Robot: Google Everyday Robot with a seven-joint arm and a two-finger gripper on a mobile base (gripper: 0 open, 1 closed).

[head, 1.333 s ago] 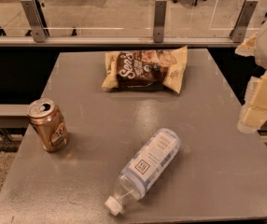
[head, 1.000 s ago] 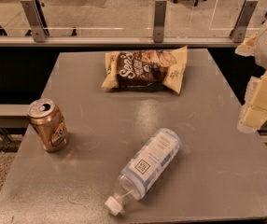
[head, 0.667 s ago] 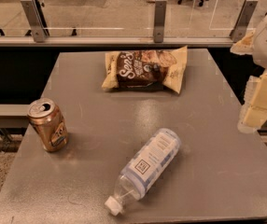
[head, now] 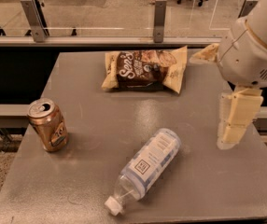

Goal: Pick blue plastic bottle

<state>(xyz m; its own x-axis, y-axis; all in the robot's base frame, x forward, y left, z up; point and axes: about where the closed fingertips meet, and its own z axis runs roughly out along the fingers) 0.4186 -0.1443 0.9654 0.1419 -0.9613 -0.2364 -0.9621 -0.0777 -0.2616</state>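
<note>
The blue plastic bottle (head: 148, 166) lies on its side in the lower middle of the frame, on the grey table (head: 101, 125). Its white cap (head: 113, 205) points to the lower left, and the small dark square on its pale label faces up. The gripper (head: 233, 127) hangs at the right of the frame under the arm's bulky white housing (head: 252, 45), over the table's right side and well apart from the bottle (it is fully open). A gold can (head: 48, 125) stands upright at the left. A brown-and-cream snack bag (head: 145, 70) lies flat in the upper middle, near the table's far edge.
</note>
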